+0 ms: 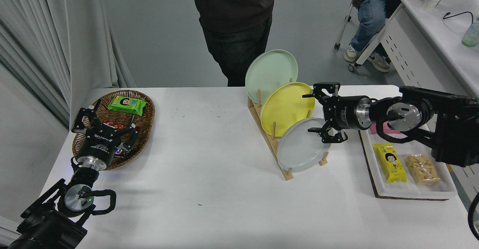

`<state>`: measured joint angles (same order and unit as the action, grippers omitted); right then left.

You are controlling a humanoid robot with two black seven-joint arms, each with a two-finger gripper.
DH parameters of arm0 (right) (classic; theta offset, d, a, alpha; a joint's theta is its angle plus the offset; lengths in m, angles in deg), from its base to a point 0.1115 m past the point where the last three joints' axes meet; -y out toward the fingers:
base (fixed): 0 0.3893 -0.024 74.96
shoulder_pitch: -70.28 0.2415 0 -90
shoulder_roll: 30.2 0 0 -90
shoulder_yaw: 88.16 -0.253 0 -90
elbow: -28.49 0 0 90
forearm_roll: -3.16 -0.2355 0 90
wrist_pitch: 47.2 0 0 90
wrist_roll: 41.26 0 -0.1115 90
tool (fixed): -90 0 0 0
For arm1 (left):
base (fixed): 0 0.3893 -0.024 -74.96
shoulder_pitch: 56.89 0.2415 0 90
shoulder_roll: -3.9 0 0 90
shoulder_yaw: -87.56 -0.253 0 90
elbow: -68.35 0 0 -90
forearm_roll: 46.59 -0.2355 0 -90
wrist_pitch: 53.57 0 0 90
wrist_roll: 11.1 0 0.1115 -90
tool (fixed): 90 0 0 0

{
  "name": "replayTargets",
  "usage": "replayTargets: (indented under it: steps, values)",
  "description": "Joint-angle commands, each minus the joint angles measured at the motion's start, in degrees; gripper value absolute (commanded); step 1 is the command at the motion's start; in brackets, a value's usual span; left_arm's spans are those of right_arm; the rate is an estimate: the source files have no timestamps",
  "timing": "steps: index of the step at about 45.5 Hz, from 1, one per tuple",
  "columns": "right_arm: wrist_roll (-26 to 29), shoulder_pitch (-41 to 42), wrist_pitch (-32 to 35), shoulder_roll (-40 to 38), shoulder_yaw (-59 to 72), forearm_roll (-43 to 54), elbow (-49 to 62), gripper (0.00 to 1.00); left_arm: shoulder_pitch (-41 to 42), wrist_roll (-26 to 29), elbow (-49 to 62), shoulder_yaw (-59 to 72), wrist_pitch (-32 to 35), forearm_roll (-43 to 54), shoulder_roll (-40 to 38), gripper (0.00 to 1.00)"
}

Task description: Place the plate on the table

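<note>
Standing upright in the rack's (270,144) near slot, the plate (301,146) has the right gripper (313,112), fingers spread apart, beside its upper right rim; the left gripper (106,123) is parked over the basket (144,108), fingers apart.

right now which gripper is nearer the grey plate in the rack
Right. The right gripper is open at the grey plate's upper right rim; the left gripper is parked over the wicker basket.

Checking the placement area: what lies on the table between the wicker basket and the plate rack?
Head view: bare white table between the basket and the rack.
</note>
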<state>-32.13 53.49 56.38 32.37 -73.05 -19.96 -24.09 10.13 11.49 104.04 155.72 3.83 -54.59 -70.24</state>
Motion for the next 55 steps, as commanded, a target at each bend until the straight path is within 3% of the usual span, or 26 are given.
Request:
replayTargets:
  steps: [1, 31, 39, 47, 55]
  values:
    - [0.11, -0.53, 0.04, 0.01, -0.52, -0.52, 0.02, 0.84, -0.04, -0.01, 0.00, -0.05, 0.08, 0.00, -0.04, 0.98]
    - [0.63, -0.53, -0.75, -0.52, 0.36, -6.33, -0.95, 0.57, -0.04, -0.09, 0.00, 0.04, 0.08, 0.00, -0.03, 0.98]
    - [0.63, -0.44, -1.10, -1.57, 0.36, -6.41, -3.15, 0.56, -0.04, -0.09, 0.00, -0.05, -0.01, 0.00, -0.04, 0.98]
    - [0.63, -0.71, -1.19, -2.54, 0.54, -7.47, -4.38, 0.45, 0.04, -0.09, 0.00, 0.03, -0.01, 0.00, -0.04, 0.98]
    - [0.63, -0.71, -1.28, -3.33, 0.36, -8.08, -5.26, 0.42, -0.04, -0.01, 0.00, -0.05, 0.08, 0.00, -0.04, 0.98]
